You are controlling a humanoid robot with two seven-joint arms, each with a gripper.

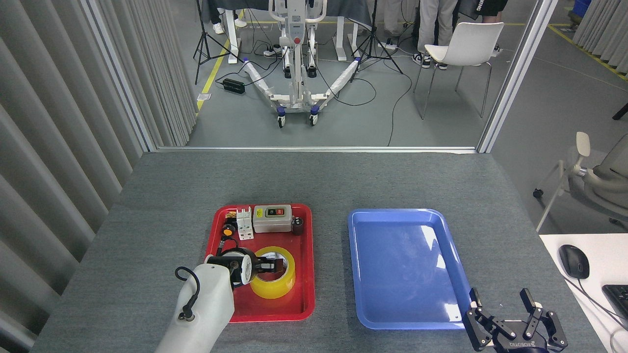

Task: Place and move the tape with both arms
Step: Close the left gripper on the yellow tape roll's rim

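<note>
The left gripper (269, 266) is at the tape's 9 o'clock wall inside the red tray (306, 255), grip unclear; the right gripper (505, 306) is idling with fingers spread.

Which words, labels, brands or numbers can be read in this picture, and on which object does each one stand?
"ROBOTIQ", upside down: on the right gripper.
Label on the grey switch box in the red tray: too small to read.
White letters on dark clothing at the top edge: cut off, not readable.
The tape and left gripper: no readable text.

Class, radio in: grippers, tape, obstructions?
Left gripper in the tape core, grip unclear. Right gripper open, idle by blue tray. Tape in red tray. No obstructions.
</note>
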